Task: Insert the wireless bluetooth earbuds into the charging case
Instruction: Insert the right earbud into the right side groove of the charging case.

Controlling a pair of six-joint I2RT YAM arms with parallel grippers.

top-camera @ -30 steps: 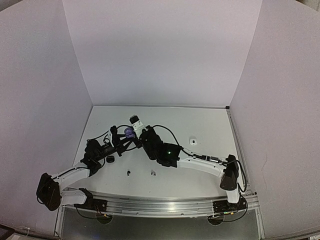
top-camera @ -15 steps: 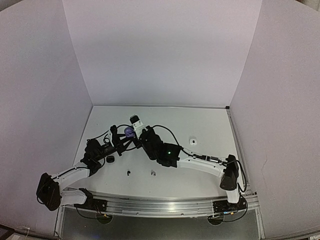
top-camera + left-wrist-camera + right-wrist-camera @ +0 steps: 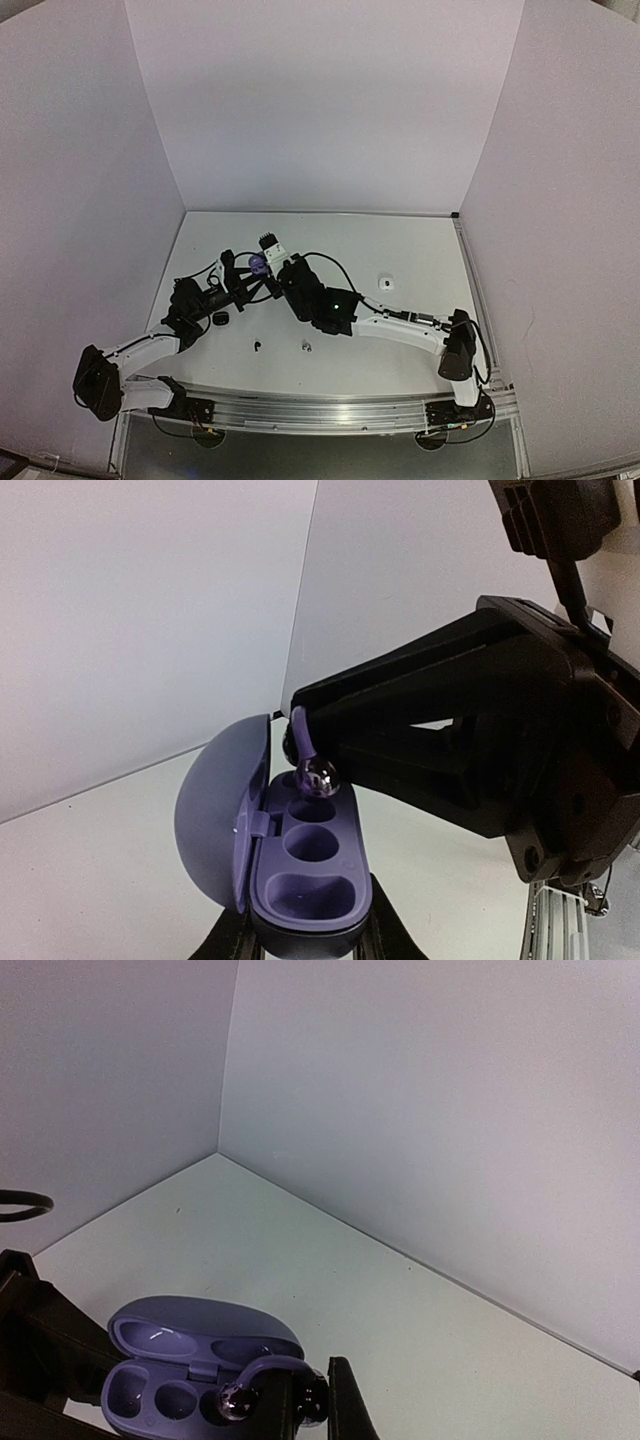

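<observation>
The left gripper (image 3: 308,942) clamped the open charging case (image 3: 215,820); the right gripper (image 3: 303,1400) pinched a purple earbud (image 3: 315,775) over it. Only the top view caught a small white object (image 3: 386,281).

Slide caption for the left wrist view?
Open purple charging case in the left gripper; right gripper holds a purple earbud over its wells.

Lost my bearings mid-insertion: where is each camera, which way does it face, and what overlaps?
Top external: above, behind the bases, looking down at the table; both arms show.
Left wrist: looks along the left gripper at the open charging case it holds; own fingers at bottom.
Right wrist: looks past the right gripper, pinching a purple earbud, toward a wall corner.
Shared: both wrist views show case and earbud.
</observation>
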